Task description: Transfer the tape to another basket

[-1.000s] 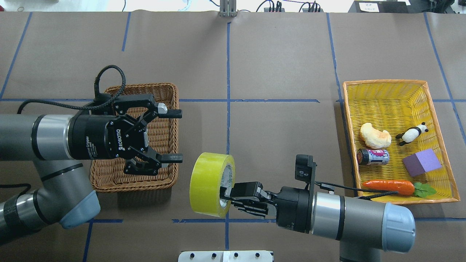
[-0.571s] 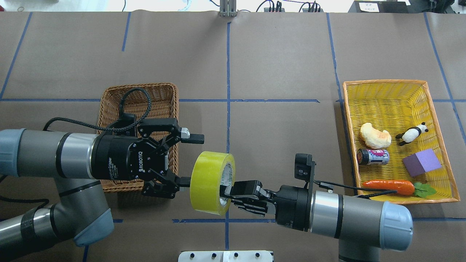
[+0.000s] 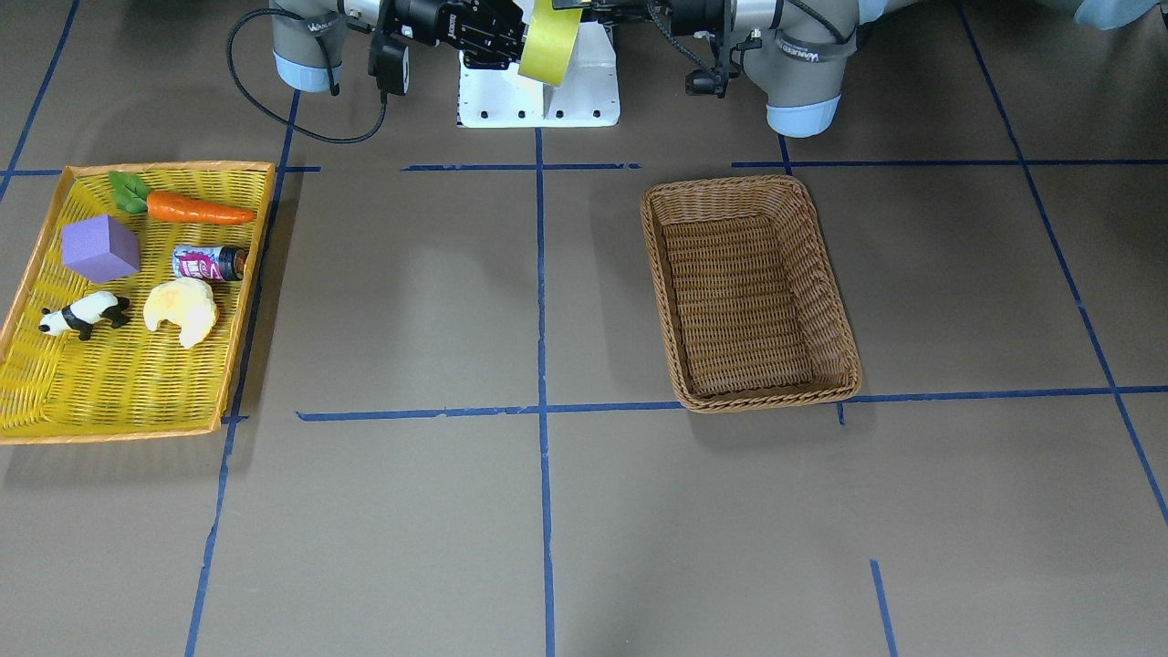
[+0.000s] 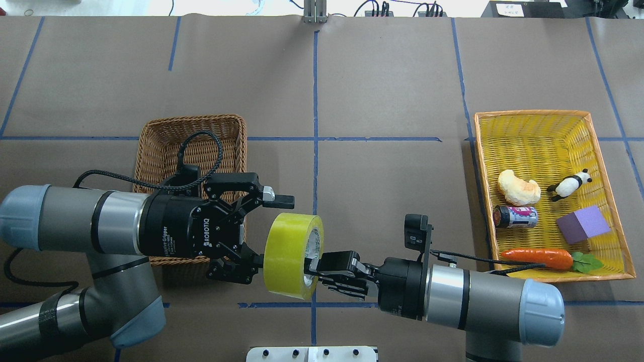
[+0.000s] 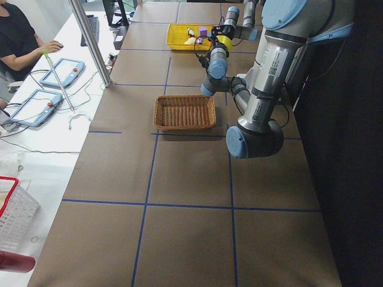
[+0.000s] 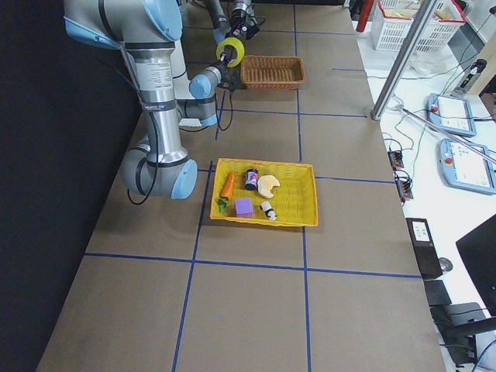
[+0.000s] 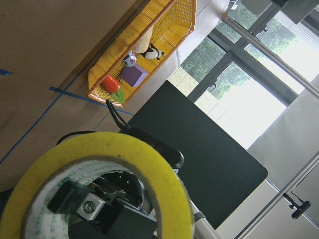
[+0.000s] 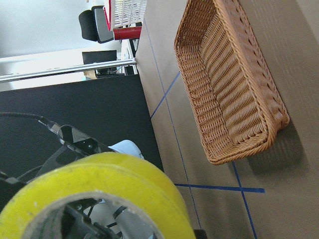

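Note:
The yellow-green tape (image 4: 289,254) hangs upright in the air near the table's middle front, its core facing sideways. My right gripper (image 4: 313,265) is shut on the tape's wall, one finger inside the core. My left gripper (image 4: 275,231) is open, its fingers (image 4: 282,201) astride the roll's far wall from the left, one past the far side, one at the core; I cannot tell if they touch it. The tape shows at the lower left of both wrist views. The brown wicker basket (image 4: 193,122) stands empty behind my left arm; it also shows in the front-facing view (image 3: 730,185).
A shallow yellow tray (image 4: 533,116) at the right holds a croissant (image 4: 518,187), a panda (image 4: 568,185), a can (image 4: 515,216), a purple block (image 4: 582,224) and a carrot (image 4: 538,257). The white robot base plate (image 4: 312,354) is at the front edge.
My left arm has moved right and toward the front, from over the brown basket to the tape, its open fingers now astride the roll's far wall. The right arm has barely moved.

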Motion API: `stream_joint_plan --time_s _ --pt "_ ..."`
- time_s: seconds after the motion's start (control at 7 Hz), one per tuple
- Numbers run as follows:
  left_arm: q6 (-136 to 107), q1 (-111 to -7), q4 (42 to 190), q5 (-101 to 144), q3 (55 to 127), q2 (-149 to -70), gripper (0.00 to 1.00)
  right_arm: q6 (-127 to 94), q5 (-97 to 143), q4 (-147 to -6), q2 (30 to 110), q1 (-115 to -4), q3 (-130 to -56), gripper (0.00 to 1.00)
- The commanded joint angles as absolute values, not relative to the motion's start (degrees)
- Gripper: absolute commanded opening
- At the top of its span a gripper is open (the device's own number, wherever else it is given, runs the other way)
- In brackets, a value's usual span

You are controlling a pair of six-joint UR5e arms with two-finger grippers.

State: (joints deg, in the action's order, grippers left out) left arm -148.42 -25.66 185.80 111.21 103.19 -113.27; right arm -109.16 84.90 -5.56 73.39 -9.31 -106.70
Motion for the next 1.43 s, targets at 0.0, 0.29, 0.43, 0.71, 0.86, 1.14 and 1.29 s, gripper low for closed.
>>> stream_joint_plan --time_s 0.0,0.29,0.43,0.71,0.86,1.14,1.29 --pt "-148.4 -25.2 185.7 111.0 103.1 -113.6 0.91 -109.2 85.0 -5.5 73.2 -9.1 -106.7 0.03" --pt "-148.7 -25.2 185.7 111.1 103.3 -113.3 0.47 -109.4 84.9 -3.7 73.2 -9.0 -106.8 0.80" --pt "-148.4 -25.2 185.8 111.2 103.5 -112.9 0.08 -109.4 84.9 -3.6 73.2 -9.0 -107.0 1.00" --pt "-148.4 -25.2 185.8 111.8 104.0 -112.7 0.00 -109.3 84.9 -3.6 73.2 -9.0 -107.0 1.00" --pt "-148.4 -25.4 185.8 111.8 103.9 -112.6 0.00 -109.2 84.9 -3.6 73.3 -9.1 -106.9 1.00" --pt "-148.3 -27.7 186.1 113.1 104.5 -111.9 0.00 -109.2 85.5 -3.7 73.5 -9.5 -107.1 1.00" --pt "-148.4 -33.6 185.9 120.0 103.7 -111.8 0.00 -109.2 86.9 -4.0 73.7 -10.6 -107.1 1.00"
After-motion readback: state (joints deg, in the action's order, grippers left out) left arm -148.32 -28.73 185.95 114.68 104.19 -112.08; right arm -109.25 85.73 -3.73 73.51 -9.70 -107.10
